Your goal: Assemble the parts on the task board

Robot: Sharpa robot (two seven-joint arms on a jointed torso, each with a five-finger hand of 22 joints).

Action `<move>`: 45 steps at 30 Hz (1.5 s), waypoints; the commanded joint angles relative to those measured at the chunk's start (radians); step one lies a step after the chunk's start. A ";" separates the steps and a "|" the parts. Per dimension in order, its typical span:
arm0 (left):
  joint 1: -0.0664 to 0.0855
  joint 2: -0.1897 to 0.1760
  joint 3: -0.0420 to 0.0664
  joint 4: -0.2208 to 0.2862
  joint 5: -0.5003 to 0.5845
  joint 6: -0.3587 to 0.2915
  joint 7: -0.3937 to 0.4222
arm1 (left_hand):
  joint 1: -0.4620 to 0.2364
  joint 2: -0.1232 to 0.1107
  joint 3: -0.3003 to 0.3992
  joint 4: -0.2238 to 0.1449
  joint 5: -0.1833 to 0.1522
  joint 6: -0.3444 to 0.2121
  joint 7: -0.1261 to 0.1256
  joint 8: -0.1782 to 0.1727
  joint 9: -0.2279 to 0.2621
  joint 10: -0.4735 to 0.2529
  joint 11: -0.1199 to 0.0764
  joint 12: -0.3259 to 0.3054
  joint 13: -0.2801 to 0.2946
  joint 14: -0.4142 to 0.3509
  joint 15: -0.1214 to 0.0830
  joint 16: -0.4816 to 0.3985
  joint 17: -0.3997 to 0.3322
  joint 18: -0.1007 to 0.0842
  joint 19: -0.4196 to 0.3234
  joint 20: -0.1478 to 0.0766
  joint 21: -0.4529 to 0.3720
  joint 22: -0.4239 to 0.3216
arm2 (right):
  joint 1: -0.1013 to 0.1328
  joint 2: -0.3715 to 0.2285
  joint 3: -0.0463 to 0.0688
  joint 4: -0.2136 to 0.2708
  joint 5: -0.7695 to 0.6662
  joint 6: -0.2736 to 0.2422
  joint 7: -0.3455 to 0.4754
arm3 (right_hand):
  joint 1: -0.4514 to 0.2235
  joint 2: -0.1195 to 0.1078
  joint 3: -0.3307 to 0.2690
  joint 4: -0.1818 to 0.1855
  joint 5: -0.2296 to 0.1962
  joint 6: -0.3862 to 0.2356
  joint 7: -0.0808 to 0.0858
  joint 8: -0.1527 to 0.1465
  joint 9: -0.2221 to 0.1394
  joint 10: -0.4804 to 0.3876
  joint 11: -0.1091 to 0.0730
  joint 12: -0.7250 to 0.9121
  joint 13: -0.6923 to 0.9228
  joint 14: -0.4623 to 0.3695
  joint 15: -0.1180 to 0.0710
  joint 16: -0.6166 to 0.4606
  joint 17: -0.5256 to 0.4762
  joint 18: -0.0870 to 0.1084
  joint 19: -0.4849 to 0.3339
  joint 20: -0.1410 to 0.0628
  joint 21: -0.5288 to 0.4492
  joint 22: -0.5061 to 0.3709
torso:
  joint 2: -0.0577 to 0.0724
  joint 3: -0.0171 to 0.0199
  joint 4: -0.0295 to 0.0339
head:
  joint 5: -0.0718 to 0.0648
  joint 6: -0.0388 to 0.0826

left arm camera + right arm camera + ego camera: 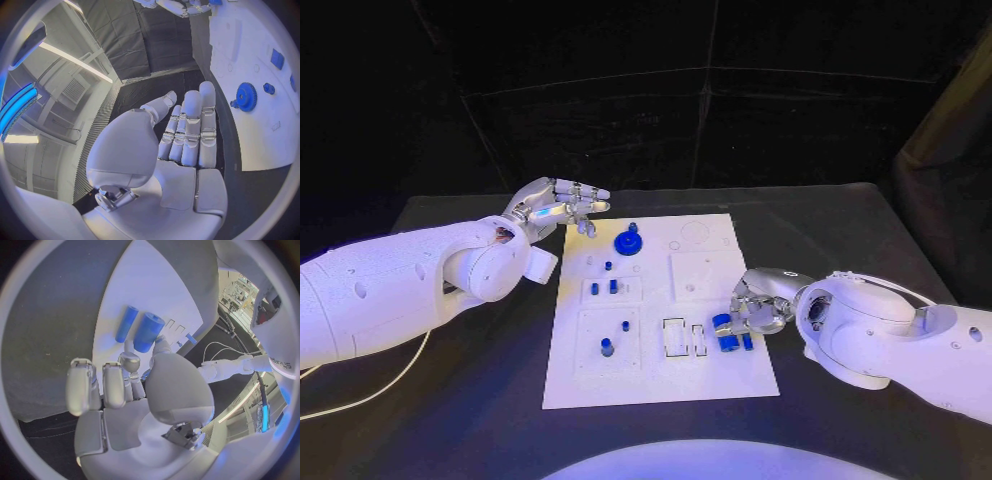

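The white task board [661,385] lies in the middle of the black table. My left hand [560,208] hovers over its far left corner, holding nothing, its fingers [190,127] stretched out side by side. A blue gear [630,243] [246,96] stands on the board just beyond them. My right hand [759,300] hovers at the board's right edge. Its thumb and one curled finger [129,361] are closing on the near end of a thick blue cylinder [148,332] [723,326]. A thin blue cylinder [127,323] lies alongside it.
Small blue pegs [594,288] stand in the board's left half, and another peg [606,347] is nearer me. Rectangular slots [675,336] open left of the right hand. A small blue piece [269,88] sits by the gear. Bare black table [473,400] surrounds the board.
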 commanded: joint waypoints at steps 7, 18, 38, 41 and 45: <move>0.002 -0.003 0.001 0.003 0.003 0.015 0.000 | 0.002 0.005 -0.002 -0.005 -0.004 -0.007 -0.001 0.007 0.000 -0.009 0.000 0.006 -0.002 -0.006 0.003 -0.004 -0.002 0.013 -0.008 0.001 -0.006 -0.002 | -0.022 0.034 0.000 -0.019 -0.081 0.055 -0.020 | -0.008 0.003 -0.003 -0.001 0.012 -0.011 0.000 0.012 0.012 0.000 0.001 0.008 0.008 0.045 -0.004 0.006 0.002 -0.013 0.007 0.002 0.005 0.062 | -0.001 -0.0006 0.0003 | 0.003 0.001; 0.002 -0.007 0.001 0.006 0.003 0.016 -0.001 | 0.003 0.007 0.000 -0.006 -0.004 -0.005 -0.002 0.009 0.000 -0.008 -0.001 0.008 -0.001 -0.007 0.002 -0.004 -0.003 0.013 -0.008 0.001 -0.006 -0.002 | -0.035 0.041 0.000 -0.017 -0.085 -0.019 -0.027 | 0.042 0.068 0.009 -0.009 0.117 -0.004 -0.009 0.042 0.053 0.018 -0.008 0.033 0.053 0.048 -0.010 0.014 0.018 -0.015 0.014 -0.003 0.012 0.075 | -0.001 -0.0009 -0.0004 | 0.001 0.005; 0.002 -0.007 0.001 0.004 0.003 0.023 -0.004 | 0.003 0.007 0.000 -0.007 -0.004 -0.005 -0.002 0.010 0.000 -0.008 -0.001 0.009 -0.001 -0.008 0.002 -0.004 -0.004 0.013 -0.009 0.001 -0.006 -0.002 | -0.035 0.010 0.001 0.077 0.121 -0.234 0.003 | 0.074 0.102 -0.001 -0.004 0.277 0.014 -0.019 0.047 0.077 0.041 -0.017 0.047 0.087 0.054 -0.018 0.033 0.050 -0.022 0.032 -0.010 0.028 0.102 | 0.000 -0.0022 0.0027 | 0.004 0.008; 0.002 -0.006 0.001 0.004 0.003 0.023 -0.005 | 0.003 0.007 0.000 -0.007 -0.004 -0.005 -0.002 0.010 0.000 -0.008 -0.001 0.009 -0.001 -0.008 0.002 -0.004 -0.004 0.013 -0.009 0.001 -0.006 -0.002 | -0.035 0.022 0.001 0.075 0.135 -0.228 0.003 | 0.074 0.103 -0.002 -0.004 0.280 0.016 -0.020 0.047 0.077 0.042 -0.017 0.047 0.088 0.054 -0.018 0.034 0.052 -0.022 0.032 -0.010 0.028 0.102 | 0.000 -0.0021 0.0027 | 0.006 0.005; 0.002 -0.005 0.001 0.004 0.003 0.024 -0.006 | 0.003 0.007 0.000 -0.007 -0.004 -0.005 -0.002 0.010 0.000 -0.008 -0.001 0.009 -0.001 -0.008 0.002 -0.004 -0.004 0.013 -0.009 0.001 -0.006 -0.002 | -0.035 0.047 0.001 0.066 0.161 -0.218 0.005 | 0.072 0.106 -0.003 -0.004 0.283 0.021 -0.022 0.049 0.079 0.045 -0.019 0.048 0.091 0.054 -0.019 0.036 0.055 -0.022 0.033 -0.011 0.030 0.104 | 0.000 -0.0028 0.0004 | 0.010 0.003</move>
